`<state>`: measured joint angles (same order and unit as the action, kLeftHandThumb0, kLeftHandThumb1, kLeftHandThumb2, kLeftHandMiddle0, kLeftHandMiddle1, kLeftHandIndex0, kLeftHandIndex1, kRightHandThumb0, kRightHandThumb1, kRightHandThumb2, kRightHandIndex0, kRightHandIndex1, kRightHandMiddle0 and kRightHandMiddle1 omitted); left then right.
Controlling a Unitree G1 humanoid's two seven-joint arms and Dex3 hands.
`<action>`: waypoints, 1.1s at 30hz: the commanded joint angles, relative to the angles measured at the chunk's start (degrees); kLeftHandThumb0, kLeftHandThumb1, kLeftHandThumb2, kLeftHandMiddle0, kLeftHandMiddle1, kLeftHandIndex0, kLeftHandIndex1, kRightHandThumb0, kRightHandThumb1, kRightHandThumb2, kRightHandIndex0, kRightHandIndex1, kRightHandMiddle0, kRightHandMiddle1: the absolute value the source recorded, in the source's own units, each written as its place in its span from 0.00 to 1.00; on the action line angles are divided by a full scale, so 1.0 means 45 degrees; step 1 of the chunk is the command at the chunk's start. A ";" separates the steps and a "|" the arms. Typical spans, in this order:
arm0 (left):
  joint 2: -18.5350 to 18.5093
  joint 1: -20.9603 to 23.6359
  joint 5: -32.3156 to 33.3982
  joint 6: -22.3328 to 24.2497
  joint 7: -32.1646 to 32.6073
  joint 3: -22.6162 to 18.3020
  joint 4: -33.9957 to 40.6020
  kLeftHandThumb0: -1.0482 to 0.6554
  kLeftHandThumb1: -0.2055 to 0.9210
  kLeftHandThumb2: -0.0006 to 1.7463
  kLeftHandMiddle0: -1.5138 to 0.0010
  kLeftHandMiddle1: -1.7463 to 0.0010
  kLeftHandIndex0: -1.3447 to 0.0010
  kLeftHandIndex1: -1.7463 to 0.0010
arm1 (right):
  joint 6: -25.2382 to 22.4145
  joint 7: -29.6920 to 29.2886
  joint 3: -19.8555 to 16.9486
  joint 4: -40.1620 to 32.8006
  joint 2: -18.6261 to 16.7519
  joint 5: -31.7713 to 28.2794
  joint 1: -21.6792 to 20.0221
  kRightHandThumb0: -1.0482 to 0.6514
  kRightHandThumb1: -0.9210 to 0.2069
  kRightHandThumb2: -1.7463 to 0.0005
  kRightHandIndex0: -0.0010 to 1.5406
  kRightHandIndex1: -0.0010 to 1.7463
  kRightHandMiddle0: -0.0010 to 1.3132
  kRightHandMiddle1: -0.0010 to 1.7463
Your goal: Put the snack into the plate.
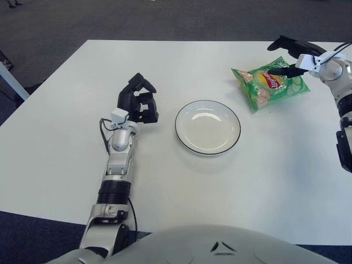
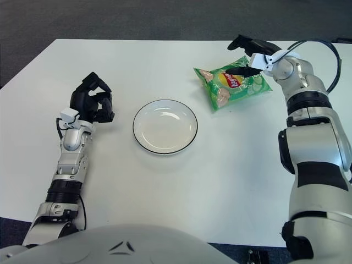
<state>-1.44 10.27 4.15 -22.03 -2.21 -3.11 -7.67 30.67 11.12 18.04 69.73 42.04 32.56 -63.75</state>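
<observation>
The snack, a green chip bag point(image 1: 268, 87), lies flat on the white table at the back right. Left of it and nearer to me stands the white plate point(image 1: 208, 131) with a dark rim, holding nothing. My right hand point(image 1: 285, 57) hovers at the bag's far right corner with its fingers spread: one finger point(image 1: 287, 43) reaches over the bag's back edge and the thumb sits on or just above the bag's top face. It has no hold on the bag. My left hand point(image 1: 138, 99) shows left of the plate, fingers curled and holding nothing.
The white table point(image 1: 275, 181) stretches wide in front of and right of the plate. Dark carpet lies beyond the table's far edge point(image 1: 165, 40). My left forearm point(image 1: 118, 165) runs from the front edge toward the left hand.
</observation>
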 commanded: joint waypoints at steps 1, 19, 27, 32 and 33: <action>0.0561 -0.2066 0.0135 0.0128 0.0049 0.0086 -0.1114 0.32 0.43 0.78 0.11 0.00 0.52 0.00 | -0.0176 -0.0645 0.0520 0.0542 -0.0083 0.0583 -0.0012 0.05 0.01 0.76 0.00 0.01 0.00 0.34; 0.0510 -0.2009 0.0155 0.0145 -0.0010 0.0054 -0.1189 0.32 0.43 0.78 0.11 0.00 0.52 0.00 | 0.0226 0.0387 0.1981 0.1098 -0.0500 0.1422 0.0471 0.00 0.00 0.75 0.00 0.00 0.00 0.13; 0.0545 -0.2023 -0.0044 -0.0204 0.0119 0.0100 -0.1240 0.32 0.41 0.80 0.10 0.00 0.50 0.00 | 0.0107 0.1396 0.2423 0.1324 -0.0588 0.1521 0.0855 0.01 0.00 0.79 0.00 0.00 0.00 0.08; 0.0559 -0.2016 -0.0146 -0.0373 0.0229 0.0075 -0.1318 0.31 0.40 0.81 0.10 0.00 0.50 0.00 | -0.0165 0.1186 0.2683 0.1508 -0.0744 0.1675 0.1269 0.01 0.00 0.79 0.00 0.00 0.00 0.06; 0.0585 -0.2014 -0.0227 -0.0471 0.0344 0.0053 -0.1355 0.31 0.40 0.81 0.10 0.00 0.49 0.00 | -0.0316 0.1031 0.2785 0.1570 -0.0838 0.1762 0.1384 0.01 0.00 0.78 0.00 0.00 0.00 0.06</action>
<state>-1.44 10.23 3.94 -22.78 -2.12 -3.11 -7.69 30.86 15.28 28.57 75.18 39.96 38.12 -61.61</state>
